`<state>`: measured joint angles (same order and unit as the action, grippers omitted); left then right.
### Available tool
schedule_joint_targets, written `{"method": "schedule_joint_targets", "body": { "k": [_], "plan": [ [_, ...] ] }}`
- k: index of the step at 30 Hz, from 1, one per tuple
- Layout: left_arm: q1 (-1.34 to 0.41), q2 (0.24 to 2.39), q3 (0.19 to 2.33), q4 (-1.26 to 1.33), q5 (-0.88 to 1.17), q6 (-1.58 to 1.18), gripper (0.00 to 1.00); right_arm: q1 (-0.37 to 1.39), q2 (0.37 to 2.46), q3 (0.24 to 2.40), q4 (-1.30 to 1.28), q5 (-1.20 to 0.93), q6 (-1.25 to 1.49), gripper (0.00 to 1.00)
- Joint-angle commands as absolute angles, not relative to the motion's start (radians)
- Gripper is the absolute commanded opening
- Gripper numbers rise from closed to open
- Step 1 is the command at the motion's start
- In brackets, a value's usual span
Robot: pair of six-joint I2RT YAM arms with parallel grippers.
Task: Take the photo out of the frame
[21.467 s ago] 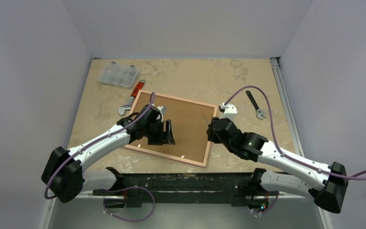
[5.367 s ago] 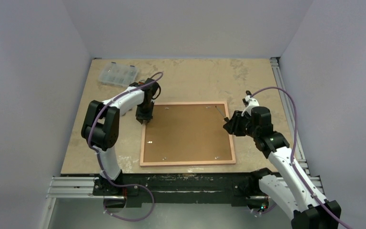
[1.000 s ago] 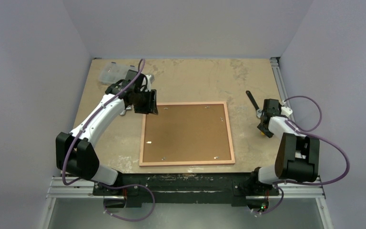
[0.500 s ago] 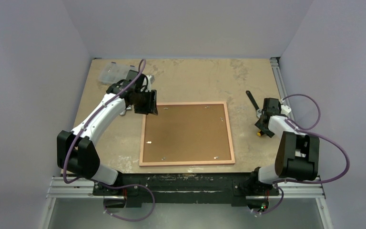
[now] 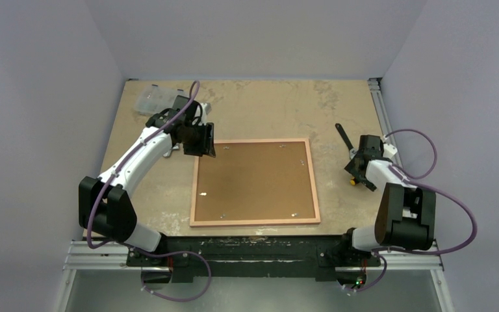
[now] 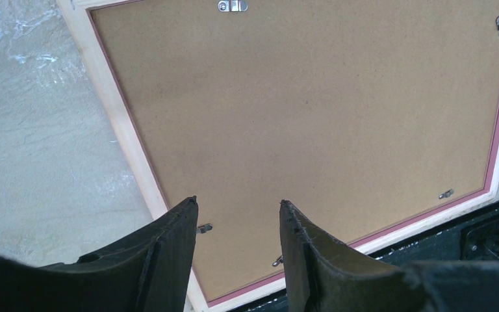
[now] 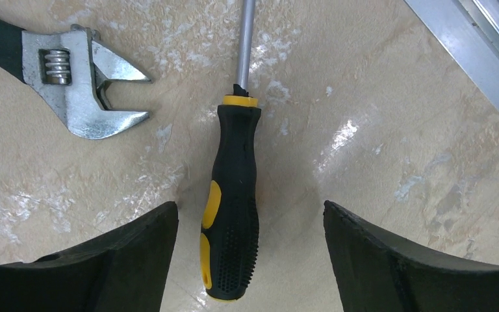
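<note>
Right claw (image 7: 248, 208) wide, fingers clear on both sides of the screwdriver (image 7: 232, 214), which lies on the surface (image 7: 377, 149); wrench (image 7: 81, 78) just beside its shaft. Left claw (image 6: 238, 203) partly spread, empty, above the frame's (image 6: 312, 110) far-left corner. Frame lies flat, brown back up, mid-surface, between the arms.

From here I see two matching arms. The left arm (image 5: 140, 153) and right arm (image 5: 382, 170) have smooth white link shells between bulky black joint housings, and a thin purple cable (image 5: 435, 156) runs along each. The left gripper (image 6: 238, 201) has two matte black tapering fingers (image 6: 169, 244) with slightly rough edges. The right gripper (image 7: 250, 204) has broad, rounded black fingers (image 7: 396, 260). A small green light (image 5: 358, 283) glows at the right base.
</note>
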<state>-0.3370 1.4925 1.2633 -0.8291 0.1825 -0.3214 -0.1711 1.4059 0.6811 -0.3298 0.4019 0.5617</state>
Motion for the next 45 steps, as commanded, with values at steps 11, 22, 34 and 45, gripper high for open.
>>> {"method": "schedule_joint_targets", "body": {
  "k": [11, 22, 34, 45],
  "plan": [
    [-0.337, 1.447, 1.238, -0.757, 0.222, -0.305, 0.49, 0.275, 1.119, 0.862, -0.474, 0.614, 0.399, 0.87],
    [-0.335, 1.477, 1.252, -0.779, 0.162, -0.304, 0.51, 1.026, 1.105, 0.831, -0.421, 0.332, 0.018, 0.79],
    [-0.328, 1.493, 1.25, -0.767, 0.183, -0.307, 0.51, 1.235, 1.244, 0.826, -0.42, 0.003, -0.115, 0.68],
    [-0.327, 1.486, 1.247, -0.761, 0.188, -0.308, 0.51, 1.249, 1.426, 0.846, -0.416, 0.084, -0.18, 0.54]
  ]
}}
